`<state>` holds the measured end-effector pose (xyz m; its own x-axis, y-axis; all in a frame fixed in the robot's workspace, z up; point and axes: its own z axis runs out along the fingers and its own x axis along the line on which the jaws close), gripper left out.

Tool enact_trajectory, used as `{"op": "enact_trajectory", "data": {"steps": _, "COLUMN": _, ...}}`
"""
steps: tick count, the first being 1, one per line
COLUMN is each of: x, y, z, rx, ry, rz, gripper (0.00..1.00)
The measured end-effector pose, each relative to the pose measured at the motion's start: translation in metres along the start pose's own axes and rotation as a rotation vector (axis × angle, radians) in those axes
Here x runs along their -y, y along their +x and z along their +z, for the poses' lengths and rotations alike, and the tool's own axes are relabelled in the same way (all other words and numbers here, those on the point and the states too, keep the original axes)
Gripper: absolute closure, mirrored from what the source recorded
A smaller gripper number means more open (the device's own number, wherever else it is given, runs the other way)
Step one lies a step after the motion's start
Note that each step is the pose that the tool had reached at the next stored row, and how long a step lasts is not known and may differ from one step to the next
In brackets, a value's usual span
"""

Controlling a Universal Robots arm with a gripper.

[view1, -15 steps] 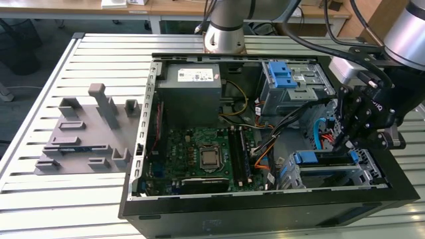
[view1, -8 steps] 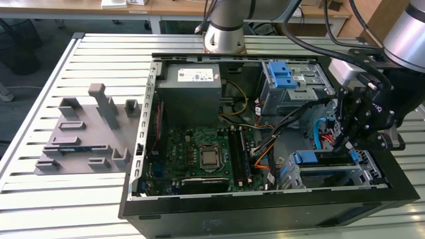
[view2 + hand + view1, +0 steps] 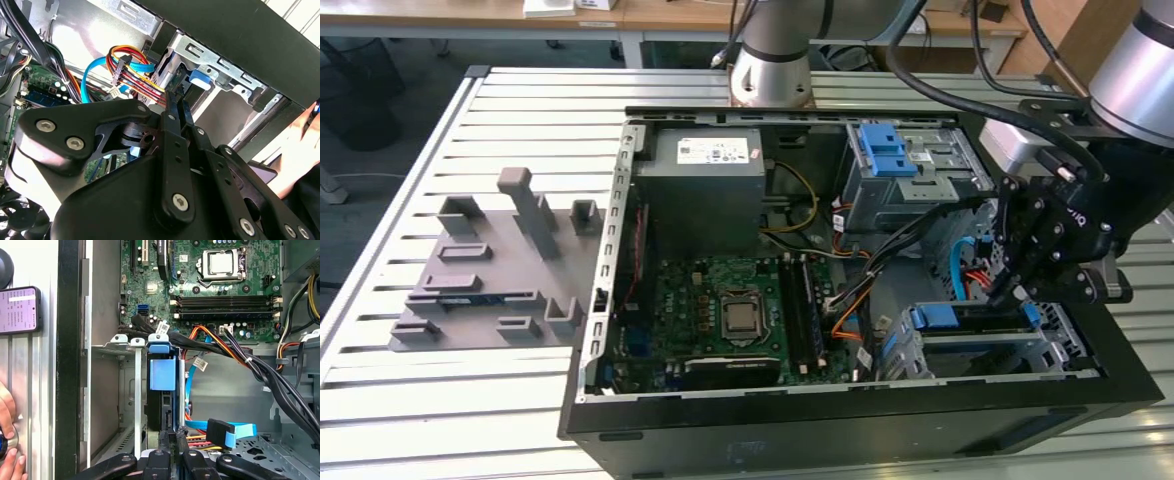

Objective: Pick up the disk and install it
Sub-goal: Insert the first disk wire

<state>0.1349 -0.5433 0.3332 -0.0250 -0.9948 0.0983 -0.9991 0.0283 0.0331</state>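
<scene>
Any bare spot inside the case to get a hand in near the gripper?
Best bet: bare case floor between the disk in its bay and the black cable bundle. Crowded: blue cable and orange wires by the gripper, plus the motherboard.

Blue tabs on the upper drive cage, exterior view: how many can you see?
2. Both blue tabs sit on top of the drive cage, near the case's far wall, one just in front of the other. Others may be hidden.

We see bright, even daylight on the slatted worktop [image 3: 400, 380], a dim case [image 3: 854, 420] interior (soft shadows), sharp focus.
</scene>
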Motion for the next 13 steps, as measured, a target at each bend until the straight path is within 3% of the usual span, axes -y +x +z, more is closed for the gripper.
{"op": "enact_trajectory", "data": {"steps": 13, "x": 0.0002, "y": 0.0022, "z": 0.0002, "rx": 0.0004, "ry": -0.0061, "rz": 0.02, "gripper": 0.84}}
